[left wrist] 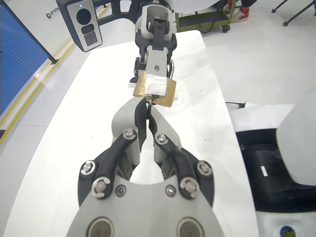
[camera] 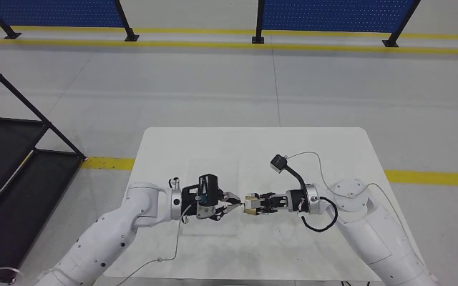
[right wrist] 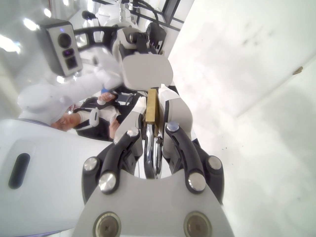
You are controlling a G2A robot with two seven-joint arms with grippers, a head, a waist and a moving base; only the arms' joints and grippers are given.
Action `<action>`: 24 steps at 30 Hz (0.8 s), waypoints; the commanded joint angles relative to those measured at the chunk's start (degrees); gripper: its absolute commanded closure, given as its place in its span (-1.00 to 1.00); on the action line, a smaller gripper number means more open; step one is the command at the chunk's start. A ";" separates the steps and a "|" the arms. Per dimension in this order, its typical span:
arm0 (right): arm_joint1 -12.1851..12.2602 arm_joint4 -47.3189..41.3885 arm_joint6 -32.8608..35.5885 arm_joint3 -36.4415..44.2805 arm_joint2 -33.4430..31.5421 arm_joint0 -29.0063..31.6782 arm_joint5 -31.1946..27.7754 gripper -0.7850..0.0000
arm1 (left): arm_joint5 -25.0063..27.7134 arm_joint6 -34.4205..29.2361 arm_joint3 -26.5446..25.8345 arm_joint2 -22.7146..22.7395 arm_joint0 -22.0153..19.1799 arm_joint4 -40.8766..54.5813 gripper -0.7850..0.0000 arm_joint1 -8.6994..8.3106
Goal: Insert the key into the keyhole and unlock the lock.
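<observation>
A brass padlock point(left wrist: 155, 90) is held above the table, my right gripper point(right wrist: 151, 104) shut on it with the chrome shackle point(right wrist: 151, 149) pointing back toward that wrist. My left gripper point(left wrist: 148, 106) is shut on a small metal key point(left wrist: 149, 102), whose tip sits at the keyhole in the padlock's bottom face. In the top view the two grippers meet tip to tip near the table's front centre, the padlock point(camera: 251, 204) between the left gripper point(camera: 236, 201) and the right gripper point(camera: 259, 203).
The white table point(camera: 215, 154) stretches away behind the grippers. A cable point(camera: 315, 168) loops from the right wrist over the table. A black rack point(camera: 32, 164) stands on the floor to the left.
</observation>
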State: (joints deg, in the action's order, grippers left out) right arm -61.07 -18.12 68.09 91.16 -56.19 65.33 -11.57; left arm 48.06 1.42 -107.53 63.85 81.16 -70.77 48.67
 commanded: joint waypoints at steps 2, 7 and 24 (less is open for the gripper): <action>0.00 0.00 0.00 0.00 0.00 0.00 0.00 1.00 | -0.78 2.57 -0.37 0.31 1.00 -3.19 1.00 -0.03; 0.00 0.00 0.00 0.00 0.00 0.00 0.00 1.00 | -1.48 4.96 -0.81 0.81 1.85 -6.07 1.00 -0.05; 0.00 0.00 0.00 0.00 0.00 0.00 0.00 1.00 | -3.96 9.00 -3.19 1.63 3.82 -14.23 1.00 -0.07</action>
State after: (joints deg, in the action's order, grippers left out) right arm -61.07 -18.12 68.10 91.16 -56.19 65.33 -11.57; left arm 44.23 10.25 -110.59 65.44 84.90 -84.64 48.59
